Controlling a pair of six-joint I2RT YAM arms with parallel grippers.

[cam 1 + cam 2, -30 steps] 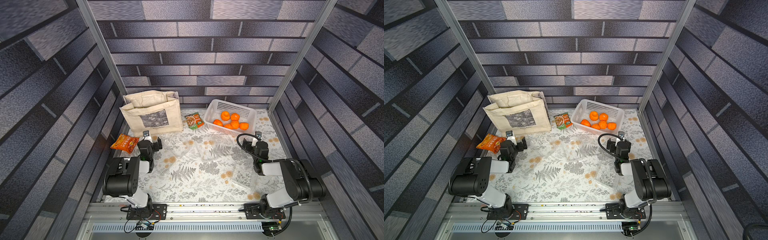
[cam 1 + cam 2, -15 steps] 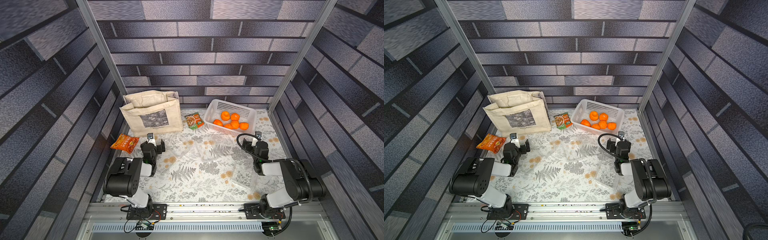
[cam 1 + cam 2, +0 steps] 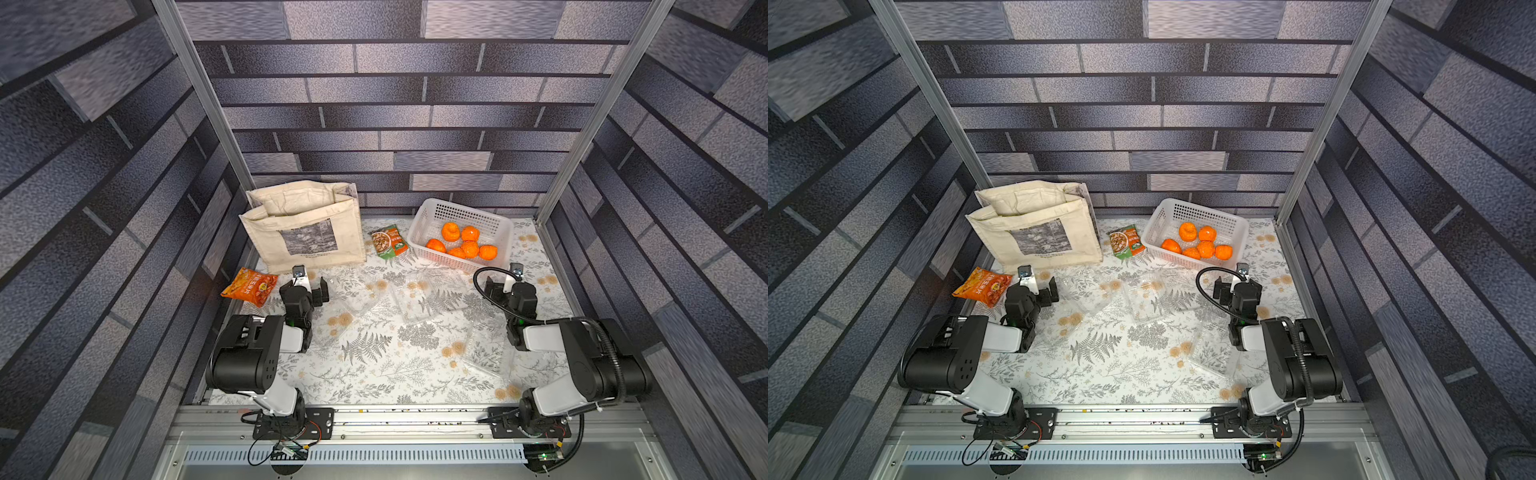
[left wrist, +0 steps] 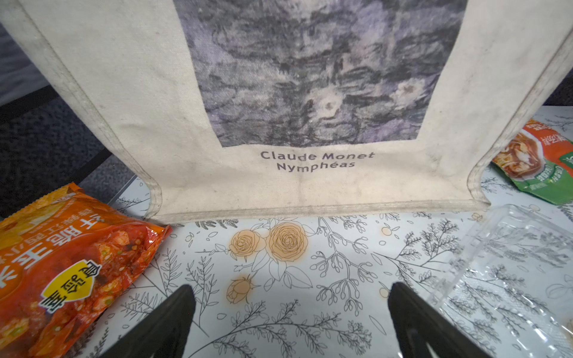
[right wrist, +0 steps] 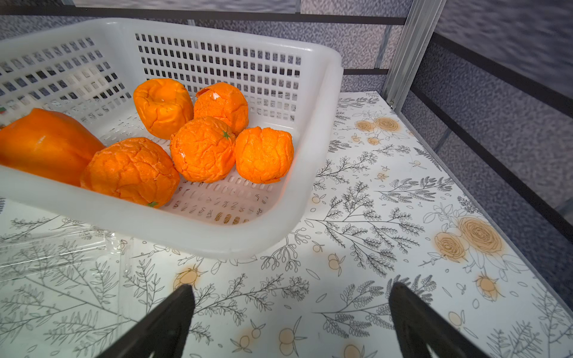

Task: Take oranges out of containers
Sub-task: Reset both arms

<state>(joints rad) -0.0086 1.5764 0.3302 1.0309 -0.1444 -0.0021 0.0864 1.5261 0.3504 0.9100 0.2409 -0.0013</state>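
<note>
Oranges (image 5: 201, 148) sit bunched in the white basket (image 5: 217, 238) toward the back wall on my right side. I can count five lumpy ones from my right wrist, beside a smooth orange pepper (image 5: 43, 145). The clear containers (image 3: 424, 295) lie empty on the flowered cloth (image 3: 374, 374) between my arms. My right gripper (image 5: 290, 294) hangs spread wide just before the basket, holding nothing; my left gripper (image 4: 290, 294) is likewise spread and bare, facing the tote bag (image 4: 310, 173)
</note>
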